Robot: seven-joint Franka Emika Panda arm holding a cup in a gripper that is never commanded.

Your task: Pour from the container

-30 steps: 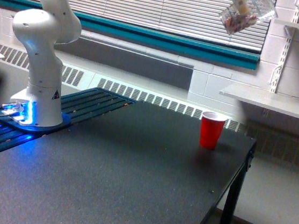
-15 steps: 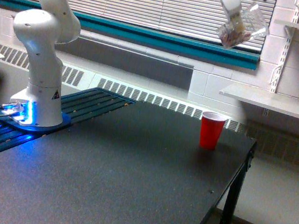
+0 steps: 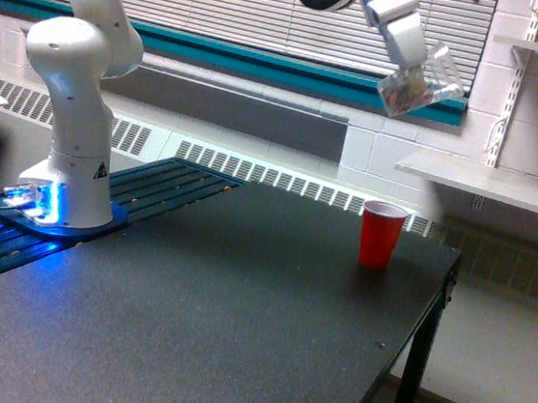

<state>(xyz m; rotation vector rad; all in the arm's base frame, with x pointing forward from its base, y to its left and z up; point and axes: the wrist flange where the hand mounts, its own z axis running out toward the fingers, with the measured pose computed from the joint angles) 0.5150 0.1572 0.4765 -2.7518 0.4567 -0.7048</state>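
gripper – clasping tilted clear plastic cup | red cup – upright, matte black table

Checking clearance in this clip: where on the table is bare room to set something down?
Most of the dark table is bare: the whole stretch between the arm's base on the exterior view's left and the red cup near the far right edge. The only crowded spot is that corner around the cup, below where the hand holds the tilted clear cup.
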